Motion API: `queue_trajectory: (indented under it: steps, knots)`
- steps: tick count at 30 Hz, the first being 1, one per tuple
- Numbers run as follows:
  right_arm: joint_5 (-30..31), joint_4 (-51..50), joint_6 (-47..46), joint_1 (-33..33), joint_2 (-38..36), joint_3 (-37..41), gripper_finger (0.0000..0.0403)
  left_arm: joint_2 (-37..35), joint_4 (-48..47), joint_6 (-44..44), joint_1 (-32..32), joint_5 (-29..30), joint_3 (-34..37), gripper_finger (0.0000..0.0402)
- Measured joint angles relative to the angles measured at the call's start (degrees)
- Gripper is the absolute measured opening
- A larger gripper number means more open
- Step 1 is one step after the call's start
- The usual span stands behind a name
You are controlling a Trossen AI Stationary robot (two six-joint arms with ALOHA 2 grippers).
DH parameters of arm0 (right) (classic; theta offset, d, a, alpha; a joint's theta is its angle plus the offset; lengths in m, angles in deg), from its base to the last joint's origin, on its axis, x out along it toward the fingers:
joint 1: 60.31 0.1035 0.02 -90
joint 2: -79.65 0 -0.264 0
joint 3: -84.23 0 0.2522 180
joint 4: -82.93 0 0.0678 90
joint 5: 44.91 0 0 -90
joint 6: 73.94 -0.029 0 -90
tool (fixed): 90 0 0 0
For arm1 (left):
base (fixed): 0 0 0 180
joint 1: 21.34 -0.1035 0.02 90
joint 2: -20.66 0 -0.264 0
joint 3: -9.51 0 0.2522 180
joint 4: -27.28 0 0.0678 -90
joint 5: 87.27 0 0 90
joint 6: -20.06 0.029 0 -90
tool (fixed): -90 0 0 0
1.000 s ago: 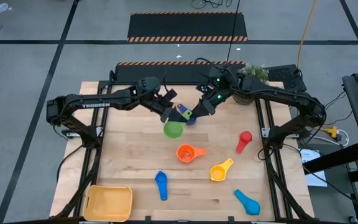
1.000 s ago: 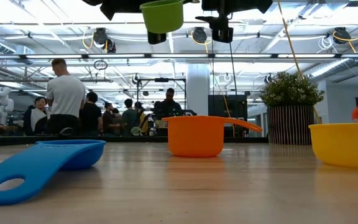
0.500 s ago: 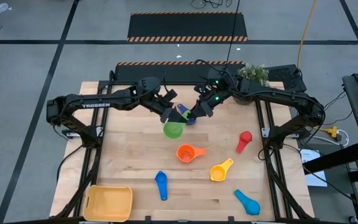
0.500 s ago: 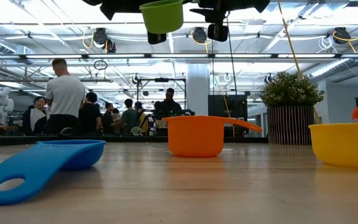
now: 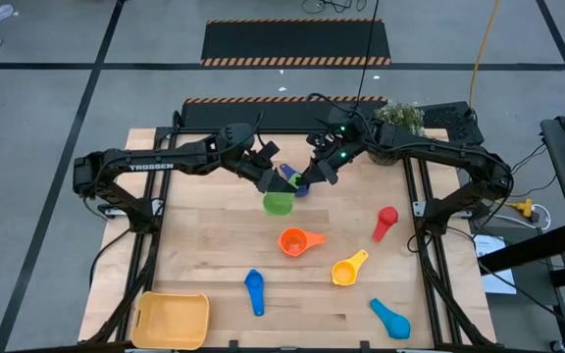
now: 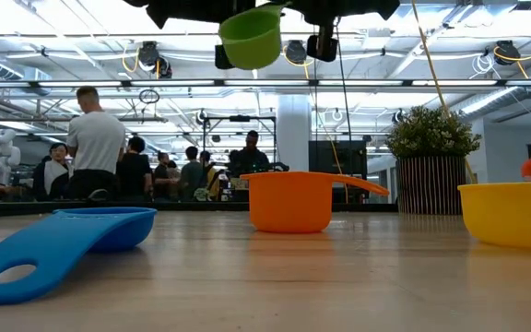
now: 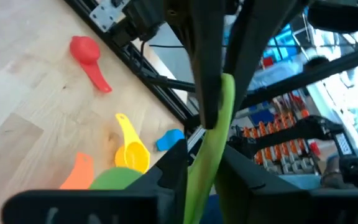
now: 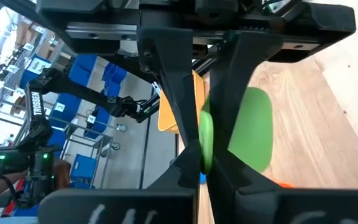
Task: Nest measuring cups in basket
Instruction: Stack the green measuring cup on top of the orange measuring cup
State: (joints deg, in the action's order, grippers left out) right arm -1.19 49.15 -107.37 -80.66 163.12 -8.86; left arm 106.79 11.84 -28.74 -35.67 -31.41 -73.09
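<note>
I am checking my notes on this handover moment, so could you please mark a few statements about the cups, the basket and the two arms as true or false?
1. The green measuring cup is held up in the air, off the table. True.
2. The yellow-orange basket already holds the orange measuring cup. False: the basket holds no cup, and the orange cup sits on the table near the middle.
3. Both the left gripper and the right gripper have their jaws on the green cup's handle. True.
4. The red measuring cup is stacked inside the yellow measuring cup. False: they lie apart on the table.
5. Two blue measuring cups lie on the table. True.
</note>
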Motion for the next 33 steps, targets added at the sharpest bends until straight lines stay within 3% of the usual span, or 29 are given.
queue_trajectory:
  steps: [5,12,19,27,33]
  knots:
    - [0.3,-4.5,0.2,-1.6,-2.3,0.0,0.0001,0.0,-0.2,-2.4,0.8,4.4,0.0,0.0127]
    - [5.6,-16.2,4.1,-2.7,-7.9,0.0,0.0001,0.0,-0.7,-3.1,1.1,10.6,0.0,0.0182]
    - [11.0,-26.3,6.9,-2.7,-14.0,0.0,0.0001,0.0,0.5,-2.1,0.8,17.4,0.0,0.0188]
    - [12.7,-27.9,2.1,-2.7,-21.2,0.0,0.0000,0.0,2.4,-5.2,1.0,22.5,0.0,0.0189]
    - [23.1,-28.3,-6.2,0.2,-25.9,0.0,0.0000,-1.1,3.5,-3.4,2.6,24.0,0.0,0.0189]
